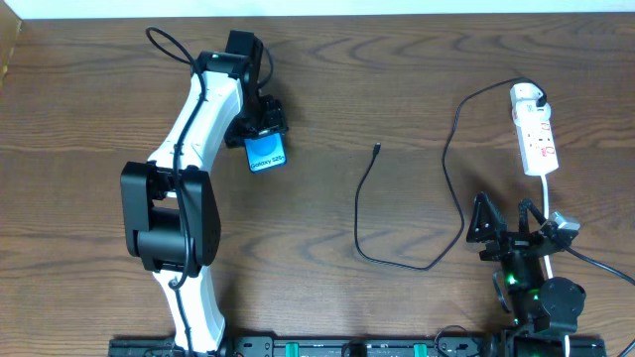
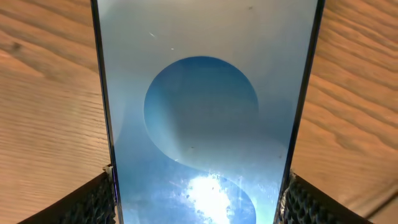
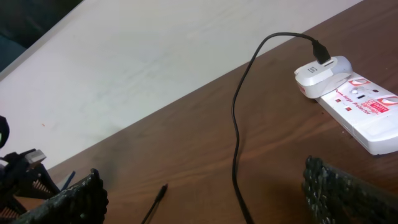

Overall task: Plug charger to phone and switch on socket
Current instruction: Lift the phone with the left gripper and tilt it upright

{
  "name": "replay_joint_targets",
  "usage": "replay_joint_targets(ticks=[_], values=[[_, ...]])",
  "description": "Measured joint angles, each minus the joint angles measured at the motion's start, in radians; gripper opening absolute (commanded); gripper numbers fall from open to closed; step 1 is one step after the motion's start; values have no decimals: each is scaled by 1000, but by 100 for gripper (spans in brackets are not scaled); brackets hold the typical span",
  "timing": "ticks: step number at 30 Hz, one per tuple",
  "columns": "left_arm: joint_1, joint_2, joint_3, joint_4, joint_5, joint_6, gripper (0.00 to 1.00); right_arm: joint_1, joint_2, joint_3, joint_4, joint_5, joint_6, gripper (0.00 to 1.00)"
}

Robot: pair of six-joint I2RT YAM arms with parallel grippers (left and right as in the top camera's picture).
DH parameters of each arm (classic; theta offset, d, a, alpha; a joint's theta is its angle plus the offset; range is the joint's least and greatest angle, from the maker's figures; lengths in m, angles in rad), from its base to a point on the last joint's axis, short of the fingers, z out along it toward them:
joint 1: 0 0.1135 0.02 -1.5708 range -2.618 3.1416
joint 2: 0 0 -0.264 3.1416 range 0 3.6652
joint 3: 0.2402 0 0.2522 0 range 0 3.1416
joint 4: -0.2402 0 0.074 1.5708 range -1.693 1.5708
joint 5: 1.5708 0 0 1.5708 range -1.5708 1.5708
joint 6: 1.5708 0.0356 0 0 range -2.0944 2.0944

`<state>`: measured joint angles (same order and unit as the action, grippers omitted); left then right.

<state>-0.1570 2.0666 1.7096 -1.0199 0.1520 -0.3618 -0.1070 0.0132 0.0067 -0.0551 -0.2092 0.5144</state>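
Snugly, phone (image 2: pixel 205 106) within left claw (image 2: pixel 202 202).

Txt "Galaxy S25" on phone (image 1: pixel 266 152) screen; socket (image 1: pixel 534 134) labels unreadable.

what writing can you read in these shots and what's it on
"Galaxy S25": on the blue screen of the phone, overhead view.
Red print on the socket: too blurred to read.
Grey mark on the white plug of the charger: too small to read.
Nothing else legible.
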Motion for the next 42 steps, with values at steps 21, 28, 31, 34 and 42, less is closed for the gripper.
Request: replay_joint_targets(ticks=[21,28,31,34,42], values=[[0,0,0,-46,269,0,74,0,0,0,0,0,0,99],[0,0,0,-47,341,-5,74,0,0,0,0,0,0,99],[0,0,0,-47,378,-10,74,0,0,0,0,0,0,99],[0,0,0,-47,402,-37,74,0,0,0,0,0,0,99],[0,0,0,-46,449,-149,74,0,0,0,0,0,0,99]])
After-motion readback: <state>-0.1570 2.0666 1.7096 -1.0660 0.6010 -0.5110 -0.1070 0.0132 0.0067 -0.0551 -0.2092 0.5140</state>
